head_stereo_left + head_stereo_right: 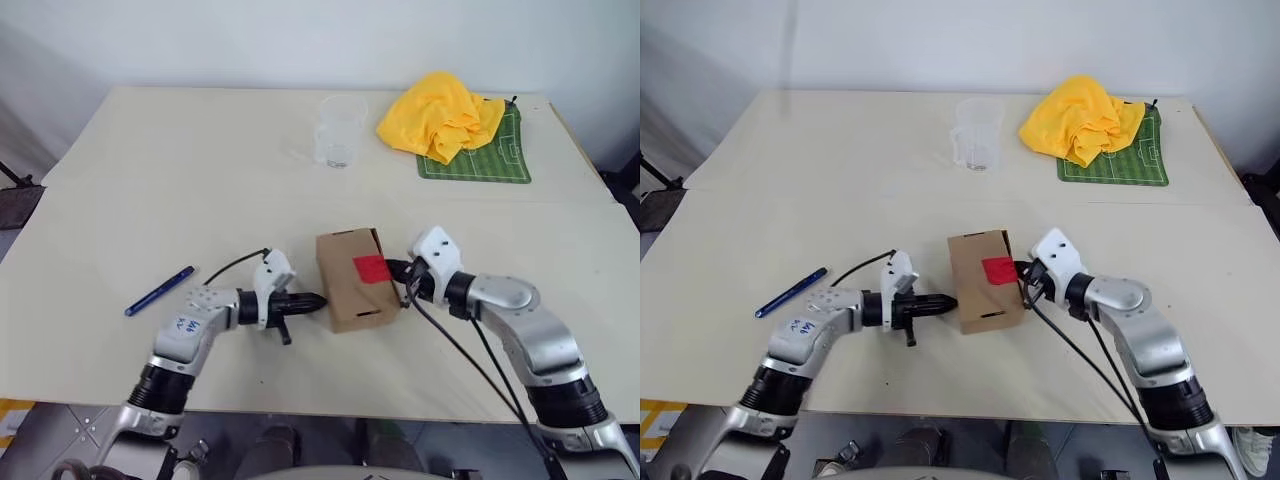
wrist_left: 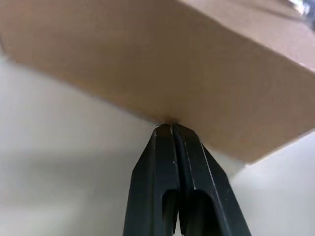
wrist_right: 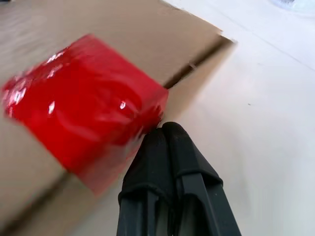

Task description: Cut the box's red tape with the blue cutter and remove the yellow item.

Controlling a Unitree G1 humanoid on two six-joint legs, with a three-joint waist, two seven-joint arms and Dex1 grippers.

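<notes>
Left fingers [image 2: 172,162] clenched on nothing, tips pressed against the box [image 1: 352,280] on its left side; right fingers [image 3: 170,167] likewise clenched and empty, tips at the right side, touching the edge of the red tape [image 1: 371,268]

Left gripper [image 1: 312,300] and right gripper [image 1: 396,270] thus pinching the box between them, one per side, both pointing inward and slightly down, apparently steadying or nudging it rather than grasping

Box lying flat on the table [image 1: 150,180], near the front edge, long axis running away from the robot, tape wrapped over the right top edge

Cutter [image 1: 160,290] lying on the table well to the left of the left gripper, behind its wrist, long axis slanted from near-left to far-right; clearly nearer the left arm, well apart from the right. Fetching it probably means pulling the left gripper back off the box and swinging outward, fingers opened first

Far side: clear cup [image 1: 340,132], yellow cloth [image 1: 442,115] heaped on a green mat [image 1: 490,160], all well apart from the box

Yellow item unseen, presumably inside the sealed box. Dark tip end of the cutter too small to make out. Slot on the near side barely readable
</notes>
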